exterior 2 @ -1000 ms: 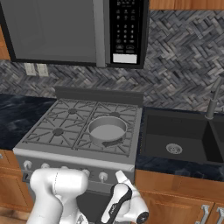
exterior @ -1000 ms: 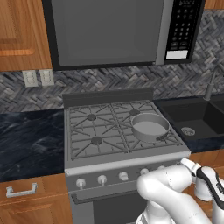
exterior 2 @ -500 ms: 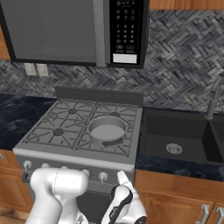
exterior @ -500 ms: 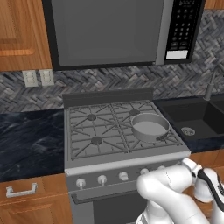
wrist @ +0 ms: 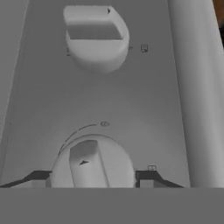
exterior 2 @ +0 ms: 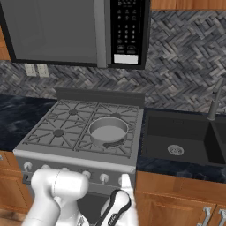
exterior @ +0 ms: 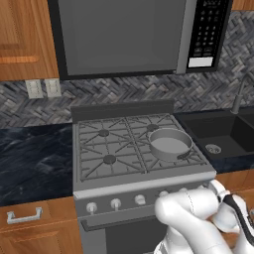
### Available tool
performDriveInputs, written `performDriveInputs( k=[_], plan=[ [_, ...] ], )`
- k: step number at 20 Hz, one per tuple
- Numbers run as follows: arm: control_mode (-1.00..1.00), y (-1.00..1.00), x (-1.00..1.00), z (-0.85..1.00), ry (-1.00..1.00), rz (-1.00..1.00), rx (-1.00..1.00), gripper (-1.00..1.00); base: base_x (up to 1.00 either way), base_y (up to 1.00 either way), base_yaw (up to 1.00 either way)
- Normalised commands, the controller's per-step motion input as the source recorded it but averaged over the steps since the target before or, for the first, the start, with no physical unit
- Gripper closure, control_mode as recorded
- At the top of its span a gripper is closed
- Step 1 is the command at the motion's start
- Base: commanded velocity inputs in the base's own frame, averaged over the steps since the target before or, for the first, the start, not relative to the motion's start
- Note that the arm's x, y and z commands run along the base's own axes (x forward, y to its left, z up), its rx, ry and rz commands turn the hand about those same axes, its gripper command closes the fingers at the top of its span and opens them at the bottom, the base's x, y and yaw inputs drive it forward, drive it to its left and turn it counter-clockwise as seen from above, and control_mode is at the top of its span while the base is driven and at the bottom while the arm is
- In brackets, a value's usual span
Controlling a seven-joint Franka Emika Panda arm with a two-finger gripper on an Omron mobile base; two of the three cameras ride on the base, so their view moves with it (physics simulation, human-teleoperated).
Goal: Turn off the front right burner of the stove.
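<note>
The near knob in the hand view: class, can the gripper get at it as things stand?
Probably yes. The gripper sits square on the near knob, one fingertip at each side, with nothing between them.

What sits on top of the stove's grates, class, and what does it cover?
A shallow round metal pan sits on the grates at the right of the stove. Its inside looks empty. The burner under it is covered, so its state cannot be seen.

stove (exterior: 94,186): grey steel, grey grates
knobs (wrist: 92,164): silver-grey
pan (exterior: 170,144): grey metal
backsplash (exterior 2: 185,66): grey herringbone
table (exterior: 30,158): dark marbled blue-black
cabinets (exterior: 22,39): brown wood
my gripper (wrist: 92,180): dark tips
sink (exterior 2: 181,139): black
</note>
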Motion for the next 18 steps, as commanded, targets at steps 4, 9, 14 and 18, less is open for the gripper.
performDriveInputs(
  k=[4, 9, 14, 18],
  plan=[
    [-1.00, 0.37, 0.00, 0.10, 0.03, -0.19, 0.26, 1.00, 0.00, 0.00, 0.00],
    [-1.00, 0.34, 0.00, 0.08, 0.05, -0.19, 0.29, 1.00, 0.00, 0.00, 0.00],
    [-1.00, 0.30, 0.00, 0.01, 0.06, -0.19, 0.32, 1.00, 0.00, 0.00, 0.00],
    [-1.00, 0.21, 0.00, 0.01, 0.08, -0.19, 0.33, 1.00, 0.00, 0.00, 0.00]
  ],
)
